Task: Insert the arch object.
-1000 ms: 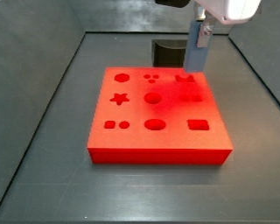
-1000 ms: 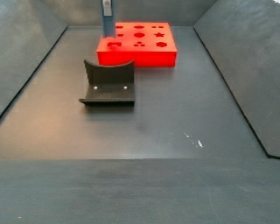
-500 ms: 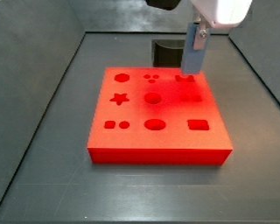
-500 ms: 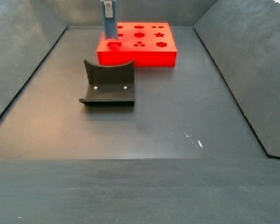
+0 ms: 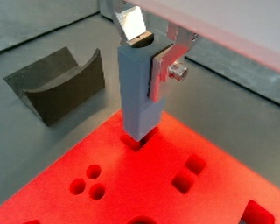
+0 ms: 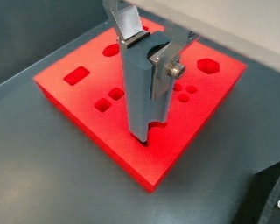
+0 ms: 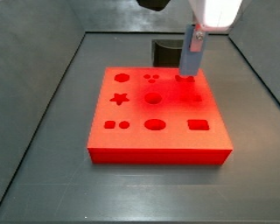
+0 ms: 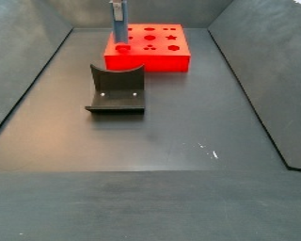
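Occupying the dark floor, one red board (image 7: 157, 114) with shaped recesses; one fixture (image 8: 117, 89) standing well apart from it; one gripper (image 5: 136, 138) poised over the board's edge, fingers (image 6: 140, 87) narrowed on one arch object (image 5: 136, 141), a long blue-grey block plainly visible in their grip.

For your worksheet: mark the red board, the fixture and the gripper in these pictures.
red board (image 7: 166, 144): side view, bare top face.
fixture (image 8: 117, 89): side view, upright wall.
gripper (image 5: 140, 138): wrist view, at the fingertips over the board.
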